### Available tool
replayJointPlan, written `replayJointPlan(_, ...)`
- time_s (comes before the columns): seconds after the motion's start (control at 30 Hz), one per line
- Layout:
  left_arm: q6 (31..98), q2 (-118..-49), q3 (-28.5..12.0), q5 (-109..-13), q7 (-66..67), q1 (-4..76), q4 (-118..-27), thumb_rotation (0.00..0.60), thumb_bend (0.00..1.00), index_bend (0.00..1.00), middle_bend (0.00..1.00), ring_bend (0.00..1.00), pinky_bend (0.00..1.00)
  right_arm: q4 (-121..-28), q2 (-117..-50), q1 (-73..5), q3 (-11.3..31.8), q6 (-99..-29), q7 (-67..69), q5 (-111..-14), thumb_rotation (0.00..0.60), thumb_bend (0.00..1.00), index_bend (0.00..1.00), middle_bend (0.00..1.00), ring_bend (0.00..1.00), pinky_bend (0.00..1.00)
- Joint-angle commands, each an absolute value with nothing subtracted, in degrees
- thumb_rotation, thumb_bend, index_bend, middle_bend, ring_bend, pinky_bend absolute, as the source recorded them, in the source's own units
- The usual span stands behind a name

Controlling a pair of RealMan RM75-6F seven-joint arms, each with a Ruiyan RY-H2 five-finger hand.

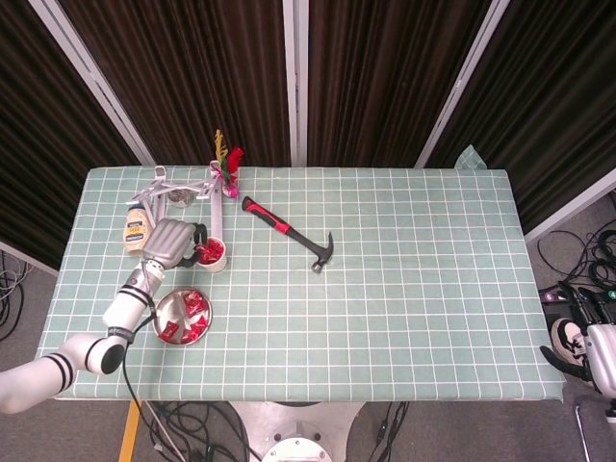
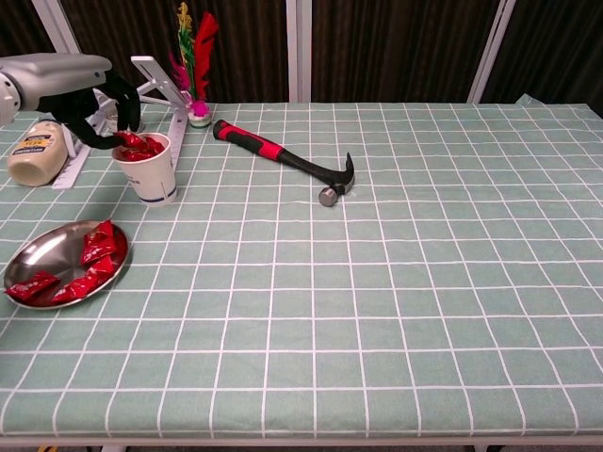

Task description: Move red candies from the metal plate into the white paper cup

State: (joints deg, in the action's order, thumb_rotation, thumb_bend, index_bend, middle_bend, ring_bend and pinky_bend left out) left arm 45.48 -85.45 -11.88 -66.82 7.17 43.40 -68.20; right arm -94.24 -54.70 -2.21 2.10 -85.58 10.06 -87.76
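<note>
Near the table's left edge, the left hand (image 2: 89, 99) pinches a red candy (image 2: 127, 141) right at the cup (image 2: 148, 171) mouth. Release only once the candy is inside the rim. Remaining candies (image 2: 83, 264) lie on the plate (image 2: 38, 254).

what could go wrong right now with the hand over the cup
1. The left hand holds a red candy right at the rim of the white paper cup, which already looks well filled; the candy might land on the rim and fall onto the table.
2. The fingers sit close to the light cup, so pulling away could tip it.
3. The mayonnaise bottle and the white stand are nearby and could get bumped.
</note>
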Motion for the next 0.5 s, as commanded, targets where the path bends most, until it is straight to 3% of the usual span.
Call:
replayJointPlan(0.03, 44.9, -85.7, -11.4, -65.8, 8.9, 43.9, -67.7, 0.600, 0.37, 0.49, 0.53, 0.91, 1.00, -94.2, -54.6, -2.1, 2.1, -85.7, 10.1, -87.7, 0.600, 0.10, 0.08, 0.20, 0.11, 0.38)
replayJointPlan(0.27, 46.8, -83.6, -11.2, -65.3, 8.8, 42.8, -71.3, 0.600, 0.37, 0.33, 0.44, 0.88, 1.00, -94.3, -54.6, -2.1, 2.1, -85.8, 10.2, -88.0, 0.600, 0.10, 0.08, 0.20, 0.11, 0.38)
replayJointPlan(0.43, 57.2, -78.1, -11.3, -67.7, 5.6, 36.7, -79.9, 0.600, 0.36, 0.27, 0.40, 0.81, 0.99, -94.2, -54.4, -2.0, 2.2, -86.1, 10.4, -88.0, 0.600, 0.10, 0.08, 0.20, 0.11, 0.38)
replayJointPlan(0.5, 62.8, -75.7, -11.1, -68.4, 4.3, 33.2, -83.3, 0.600, 0.35, 0.26, 0.40, 0.74, 0.94, -94.1, -54.4, -2.1, 2.2, -86.0, 10.5, -88.1, 0.600, 0.10, 0.08, 0.20, 0.11, 0.38)
